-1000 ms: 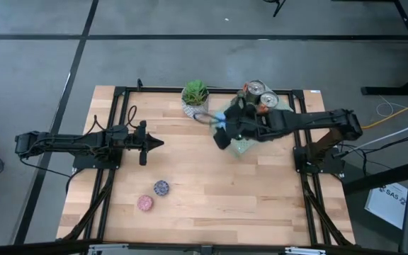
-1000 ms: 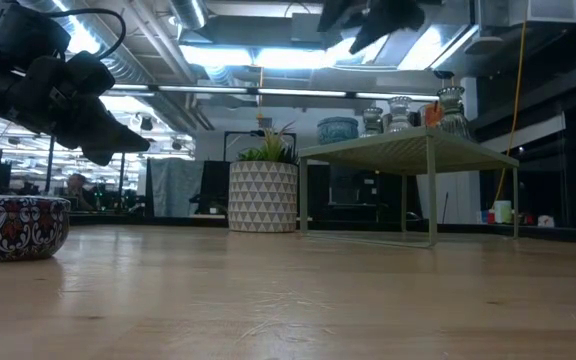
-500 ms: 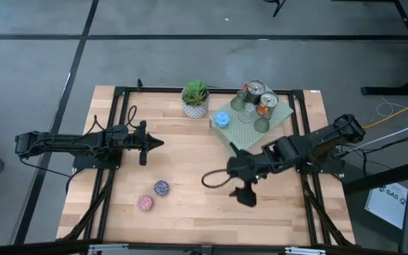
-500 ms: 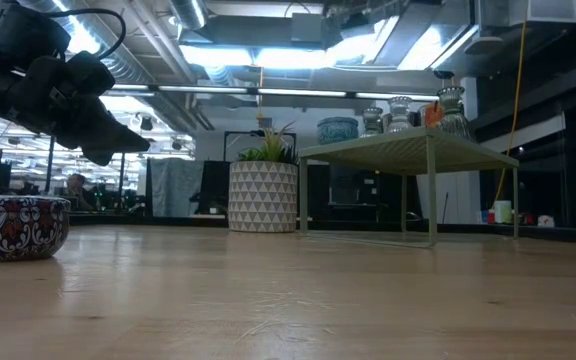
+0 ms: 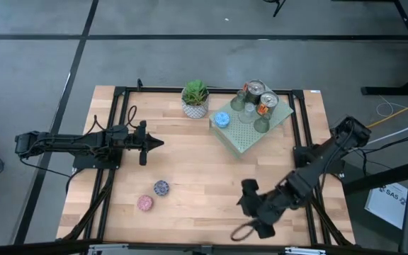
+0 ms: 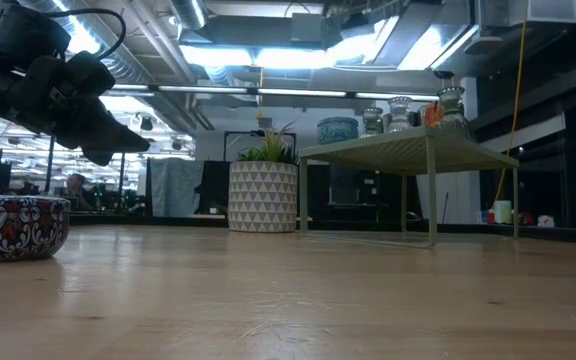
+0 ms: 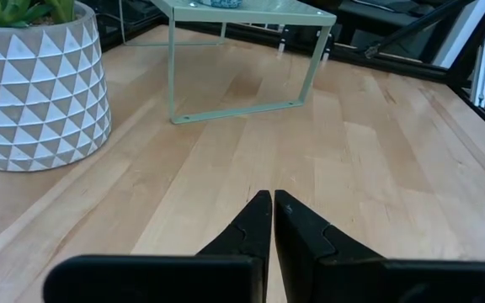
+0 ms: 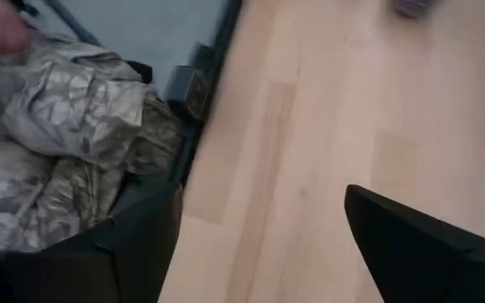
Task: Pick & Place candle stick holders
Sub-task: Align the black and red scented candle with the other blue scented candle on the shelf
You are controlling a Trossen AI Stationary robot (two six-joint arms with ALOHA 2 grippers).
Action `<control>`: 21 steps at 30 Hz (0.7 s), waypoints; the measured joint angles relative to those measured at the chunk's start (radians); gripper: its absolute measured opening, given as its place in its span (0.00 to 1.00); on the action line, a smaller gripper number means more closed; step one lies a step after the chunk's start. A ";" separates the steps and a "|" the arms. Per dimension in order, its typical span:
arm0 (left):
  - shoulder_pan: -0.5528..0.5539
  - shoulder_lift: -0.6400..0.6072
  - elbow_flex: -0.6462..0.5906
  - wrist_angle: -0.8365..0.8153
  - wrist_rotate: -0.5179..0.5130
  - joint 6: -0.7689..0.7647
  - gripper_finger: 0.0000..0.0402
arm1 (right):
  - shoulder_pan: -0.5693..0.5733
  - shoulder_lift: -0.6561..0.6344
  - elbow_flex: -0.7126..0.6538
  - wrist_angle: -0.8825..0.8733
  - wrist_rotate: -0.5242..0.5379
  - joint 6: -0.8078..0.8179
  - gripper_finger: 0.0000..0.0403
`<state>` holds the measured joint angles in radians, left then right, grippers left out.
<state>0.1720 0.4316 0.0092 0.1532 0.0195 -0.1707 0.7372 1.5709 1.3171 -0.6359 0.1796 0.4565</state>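
Wood table (image 5: 204, 170): carrying everything
Right gripper (image 5: 248, 212): hovering at five o'clock — fingers apart, gripping nothing
Left gripper (image 5: 156, 144): waiting at nine o'clock, fingers together
Candle stick holders (image 5: 250, 106): sitting upright on green slab (image 5: 241, 138), one o'clock — two more (image 5: 153, 195) at seven

Four holders (image 5: 250, 105) on slab (image 5: 238, 139), two (image 5: 153, 195) apart.

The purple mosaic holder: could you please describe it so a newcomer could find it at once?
Start at the wooden table and go to its near-left part, away from the green slab. Two small round holders sit there side by side; the purple mosaic holder is the darker one, nearer the centre than its pink neighbour.
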 joint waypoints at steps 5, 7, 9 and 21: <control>0.000 0.000 0.000 0.000 0.000 0.000 0.02 | 0.044 -0.044 -0.203 0.282 0.023 -0.030 0.83; 0.000 0.000 0.000 0.001 0.000 0.000 0.02 | 0.043 -0.054 -0.287 0.360 0.025 -0.047 0.83; 0.000 0.000 0.000 0.000 0.000 0.000 0.02 | 0.043 -0.069 -0.369 0.433 0.033 -0.068 0.83; 0.000 0.000 0.000 0.002 0.000 0.000 0.03 | 0.070 -0.331 -0.923 1.111 0.107 -0.153 0.83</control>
<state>0.1722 0.4316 0.0093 0.1547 0.0193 -0.1707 0.8069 1.2397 0.3937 0.4747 0.2867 0.3039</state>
